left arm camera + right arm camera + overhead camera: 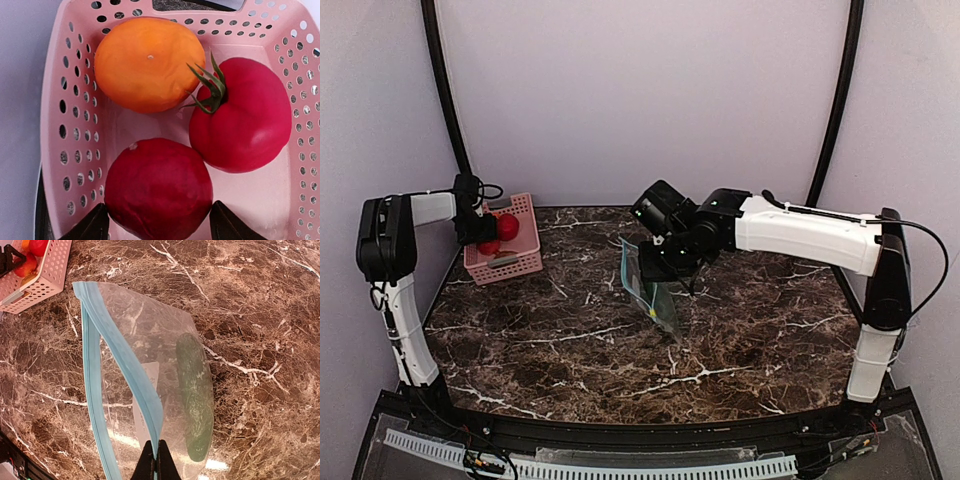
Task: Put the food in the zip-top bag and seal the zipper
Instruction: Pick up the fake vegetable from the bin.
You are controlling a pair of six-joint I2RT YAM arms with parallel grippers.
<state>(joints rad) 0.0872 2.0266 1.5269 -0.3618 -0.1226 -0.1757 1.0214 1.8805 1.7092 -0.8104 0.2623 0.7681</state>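
Four pieces of food lie in the pink slotted basket (75, 125): a dark red round piece (157, 187), an orange one (147, 62), a brownish one and a red tomato-like one with a green stem (245, 120). My left gripper (157, 227) reaches into the basket, and its fingertips (95, 225) press both sides of the dark red piece. My right gripper (156, 460) is shut on the teal-blue zipper (125, 360) of the clear zip-top bag (145, 335) and holds its mouth agape above the table. A long green piece (192, 395) lies inside the bag.
The basket (525, 262) stands at the far left of the dark marble table (570, 350), with the bag (650, 285) near the middle. Grey walls close in the back and both sides.
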